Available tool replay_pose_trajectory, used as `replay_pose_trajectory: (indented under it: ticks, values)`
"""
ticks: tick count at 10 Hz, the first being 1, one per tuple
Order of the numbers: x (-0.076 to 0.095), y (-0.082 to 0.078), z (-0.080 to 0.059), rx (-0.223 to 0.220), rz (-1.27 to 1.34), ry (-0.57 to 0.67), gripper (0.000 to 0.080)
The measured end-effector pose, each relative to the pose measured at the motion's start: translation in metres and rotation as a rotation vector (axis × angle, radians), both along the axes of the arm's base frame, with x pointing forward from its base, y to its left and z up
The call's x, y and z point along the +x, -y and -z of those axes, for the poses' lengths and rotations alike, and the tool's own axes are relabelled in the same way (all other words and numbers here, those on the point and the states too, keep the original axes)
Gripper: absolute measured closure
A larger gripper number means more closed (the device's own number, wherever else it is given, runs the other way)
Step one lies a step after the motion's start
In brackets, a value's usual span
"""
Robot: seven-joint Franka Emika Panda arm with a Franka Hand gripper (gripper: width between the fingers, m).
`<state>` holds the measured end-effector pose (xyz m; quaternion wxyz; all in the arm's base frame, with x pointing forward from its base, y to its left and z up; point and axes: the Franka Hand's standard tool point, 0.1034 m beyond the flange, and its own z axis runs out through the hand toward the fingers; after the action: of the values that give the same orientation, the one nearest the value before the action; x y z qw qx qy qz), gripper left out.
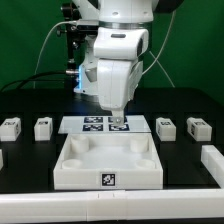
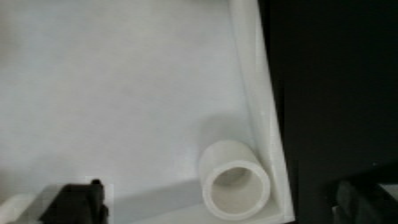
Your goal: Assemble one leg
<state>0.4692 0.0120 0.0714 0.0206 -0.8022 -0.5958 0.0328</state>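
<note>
The large white tray-like piece (image 1: 108, 160) lies at the front middle of the table with a tag on its front wall. My gripper (image 1: 118, 120) hangs over its far right corner, open and empty. In the wrist view my gripper (image 2: 219, 202) has its two dark fingers (image 2: 75, 202) wide apart on either side of a round corner socket (image 2: 235, 182) of the tray piece (image 2: 125, 90). Several legs lie apart on the table: two on the exterior view's left (image 1: 10, 126) (image 1: 43, 127) and two on its right (image 1: 166, 127) (image 1: 197, 128). None is held.
The marker board (image 1: 92, 123) lies just behind the tray piece, partly hidden by my gripper. More white blocks sit at the far right edge (image 1: 212, 158) and the far left edge (image 1: 2, 156). A green backdrop stands behind the black table.
</note>
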Motion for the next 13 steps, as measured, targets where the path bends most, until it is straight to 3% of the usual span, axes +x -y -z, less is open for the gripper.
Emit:
replay_pose_trajectory:
  ticks: [4, 13]
  values:
    - [-0.005, 0.004, 0.004, 0.01, -0.135, -0.022, 0.015]
    - [-0.037, 0.012, 0.054, 0.049, -0.257, -0.111, 0.015]
